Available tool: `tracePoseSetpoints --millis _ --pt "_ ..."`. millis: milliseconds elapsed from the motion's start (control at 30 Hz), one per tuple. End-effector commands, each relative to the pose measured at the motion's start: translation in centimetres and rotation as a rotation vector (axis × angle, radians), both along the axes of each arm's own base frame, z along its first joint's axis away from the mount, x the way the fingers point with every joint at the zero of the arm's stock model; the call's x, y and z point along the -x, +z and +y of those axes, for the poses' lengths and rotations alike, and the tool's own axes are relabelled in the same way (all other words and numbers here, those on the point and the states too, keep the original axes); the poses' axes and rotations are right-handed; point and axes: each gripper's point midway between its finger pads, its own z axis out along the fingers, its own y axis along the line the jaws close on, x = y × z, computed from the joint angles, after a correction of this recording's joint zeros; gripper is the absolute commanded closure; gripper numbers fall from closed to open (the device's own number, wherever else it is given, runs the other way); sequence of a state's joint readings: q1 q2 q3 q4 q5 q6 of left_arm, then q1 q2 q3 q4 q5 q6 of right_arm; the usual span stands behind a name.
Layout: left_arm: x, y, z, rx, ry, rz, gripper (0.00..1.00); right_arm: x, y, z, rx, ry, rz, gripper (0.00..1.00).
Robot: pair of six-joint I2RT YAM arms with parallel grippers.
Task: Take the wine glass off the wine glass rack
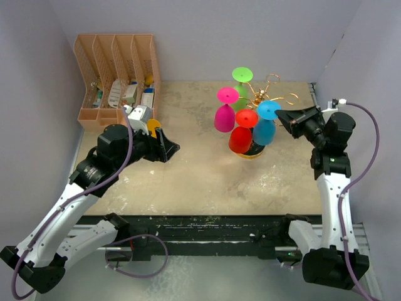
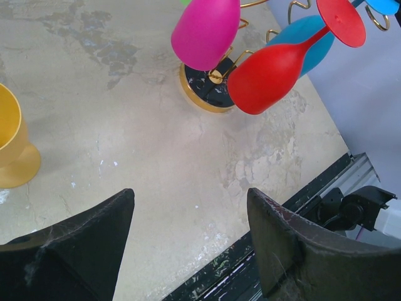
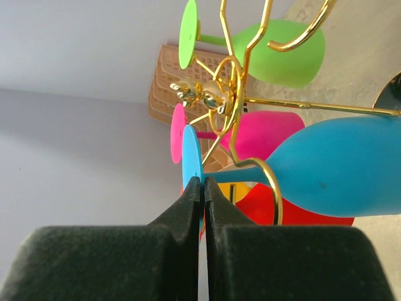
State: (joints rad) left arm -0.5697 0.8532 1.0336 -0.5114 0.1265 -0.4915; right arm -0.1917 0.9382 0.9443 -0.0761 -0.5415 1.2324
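Observation:
The gold wire wine glass rack (image 1: 270, 88) stands on a round dark base (image 2: 203, 94) at the table's back right. Pink (image 1: 224, 117), green (image 1: 242, 75), red (image 1: 240, 138) and blue (image 1: 265, 130) wine glasses hang upside down from its loops. My right gripper (image 1: 280, 117) is at the blue glass's foot. In the right wrist view the gripper (image 3: 203, 182) is shut on the edge of the blue foot disc (image 3: 191, 157), and the blue glass's stem still sits in a gold loop (image 3: 272, 188). My left gripper (image 2: 191, 194) is open and empty over the table, left of the rack.
A yellow wine glass (image 1: 152, 127) stands upright on the table by my left gripper (image 1: 169, 145); it also shows in the left wrist view (image 2: 12, 144). An orange slotted organizer (image 1: 116, 75) stands at the back left. Grey walls close in the sides and back.

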Motion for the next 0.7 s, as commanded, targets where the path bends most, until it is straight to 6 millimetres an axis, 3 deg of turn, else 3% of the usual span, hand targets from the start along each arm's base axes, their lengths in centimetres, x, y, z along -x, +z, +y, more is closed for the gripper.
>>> tracePoseSetpoints --millis 0,233,400,467,533,667 --pt "-0.2 1.3 -0.3 0.038 0.001 -0.036 0.25 1.4 4.2 0.0 0.042 -0.020 -0.133 1.00" --pt "-0.3 1.4 -0.5 0.047 -0.006 -0.033 0.24 3.5 4.6 0.5 0.063 -0.009 -0.137 1.00" --pt "0.2 2.7 -0.5 0.071 -0.015 -0.044 0.24 5.3 4.4 1.4 0.090 0.046 -0.141 1.00" --pt "0.4 3.2 -0.4 0.082 -0.013 -0.044 0.24 6.3 3.5 1.8 0.107 0.070 -0.111 1.00" --pt "0.8 3.8 -0.4 0.098 -0.017 -0.047 0.24 7.6 4.6 2.3 0.144 0.098 -0.149 1.00" --pt "1.8 4.7 -0.5 0.133 -0.040 -0.040 0.23 10.4 5.1 3.4 0.258 0.187 -0.187 1.00"
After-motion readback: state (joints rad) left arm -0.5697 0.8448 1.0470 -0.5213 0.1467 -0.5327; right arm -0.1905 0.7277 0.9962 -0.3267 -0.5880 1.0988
